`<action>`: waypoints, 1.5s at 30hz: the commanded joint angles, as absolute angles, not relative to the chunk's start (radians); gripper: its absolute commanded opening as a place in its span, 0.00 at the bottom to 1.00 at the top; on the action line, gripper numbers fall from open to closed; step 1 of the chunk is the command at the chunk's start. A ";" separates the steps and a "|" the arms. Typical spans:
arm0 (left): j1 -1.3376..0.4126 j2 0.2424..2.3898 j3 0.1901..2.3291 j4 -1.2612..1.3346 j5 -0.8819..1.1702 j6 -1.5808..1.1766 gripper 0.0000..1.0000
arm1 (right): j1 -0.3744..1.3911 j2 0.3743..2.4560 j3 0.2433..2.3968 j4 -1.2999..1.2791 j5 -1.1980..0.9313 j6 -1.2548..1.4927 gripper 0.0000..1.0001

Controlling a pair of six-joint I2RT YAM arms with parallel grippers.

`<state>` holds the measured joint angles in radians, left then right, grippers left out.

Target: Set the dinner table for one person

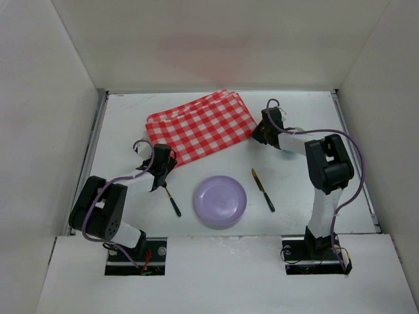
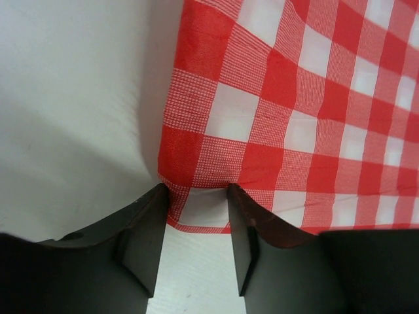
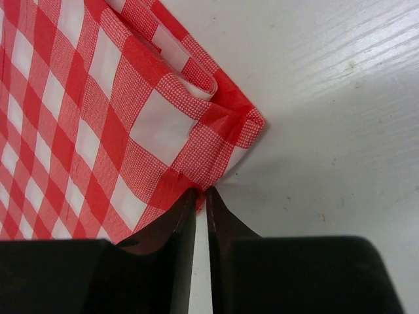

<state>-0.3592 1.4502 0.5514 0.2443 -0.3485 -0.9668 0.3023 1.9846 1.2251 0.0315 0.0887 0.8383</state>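
View from above: a large, flat, matte-white rectangular worktop [image 1: 124,124] fills the middle of the scene, with thin metal rails along its sides and tall white panels [image 1: 39,131] rising around it. Two black robot arms are bolted at its near edge.

A folded red-and-white checked cloth [image 1: 200,127] lies flat on the far half of the worktop, turned at a slant. A round lilac plate [image 1: 220,199] sits on the near half, between the two arms and apart from the cloth. A knife with a golden blade and black handle [image 1: 263,190] lies just to the right of the plate. A slim black-handled utensil [image 1: 173,204] lies to the left of the plate; its head is hidden under the left arm.

The left fingers [image 1: 160,171] are at the cloth's near-left corner. In the left wrist view, the left fingers [image 2: 154,222] stand well apart, one on each side of the cloth's [image 2: 294,131] corner, tips at its hem and gripping nothing.

The right fingers [image 1: 260,133] are at the cloth's right corner. In the right wrist view, the right fingers [image 3: 190,216] are closed to a thin slit, and the hem of the cloth [image 3: 78,131] is pinched between their tips, just beside the folded corner.
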 commanded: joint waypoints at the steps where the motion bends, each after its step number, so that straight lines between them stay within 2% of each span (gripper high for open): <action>1: -0.326 1.509 0.552 0.293 -0.331 -0.988 0.36 | 0.292 1.965 1.221 0.093 0.097 0.868 0.13; 5: -0.294 1.569 0.581 0.353 -0.321 -0.982 0.27 | 0.298 1.879 1.088 0.144 0.144 0.861 0.09; 12: -0.245 1.626 0.624 0.383 -0.304 -0.989 0.23 | 0.370 1.706 0.818 0.216 0.186 0.868 0.07; 14: -0.239 1.618 0.617 0.385 -0.305 -0.988 0.23 | 0.396 1.657 0.772 0.218 0.216 0.868 0.10; 15: -0.237 1.609 0.609 0.385 -0.305 -0.989 0.23 | 0.404 1.645 0.769 0.218 0.233 0.862 0.12; 16: -0.237 1.599 0.603 0.385 -0.307 -0.985 0.25 | 0.413 1.635 0.775 0.218 0.253 0.855 0.20; 18: -0.248 1.566 0.589 0.385 -0.314 -0.971 0.30 | 0.415 1.658 0.833 0.221 0.285 0.810 0.45; 19: -0.251 1.545 0.581 0.385 -0.319 -0.966 0.33 | 0.415 1.679 0.866 0.221 0.291 0.801 0.54; 23: -0.266 1.439 0.552 0.373 -0.365 -0.934 0.42 | 0.386 1.785 1.011 0.209 0.293 0.811 0.61; 26: -0.297 1.393 0.545 0.361 -0.397 -0.908 0.45 | 0.372 1.873 1.116 0.171 0.293 0.831 0.64; 32: -0.320 1.414 0.554 0.360 -0.365 -0.911 0.47 | 0.360 1.973 1.256 0.057 0.262 0.856 0.61; 35: -0.317 1.445 0.555 0.368 -0.335 -0.922 0.47 | 0.364 1.999 1.291 0.008 0.259 0.845 0.57; 37: -0.312 1.459 0.557 0.365 -0.321 -0.928 0.48 | 0.364 2.017 1.318 -0.024 0.259 0.835 0.49; 39: -0.309 1.468 0.555 0.359 -0.308 -0.931 0.49 | 0.364 2.026 1.347 -0.058 0.259 0.819 0.52; 42: -0.304 1.474 0.551 0.344 -0.299 -0.933 0.50 | 0.369 2.052 1.402 -0.130 0.253 0.775 0.48; 45: -0.292 1.488 0.564 0.318 -0.299 -0.933 0.51 | 0.377 2.062 1.424 -0.189 0.250 0.736 0.35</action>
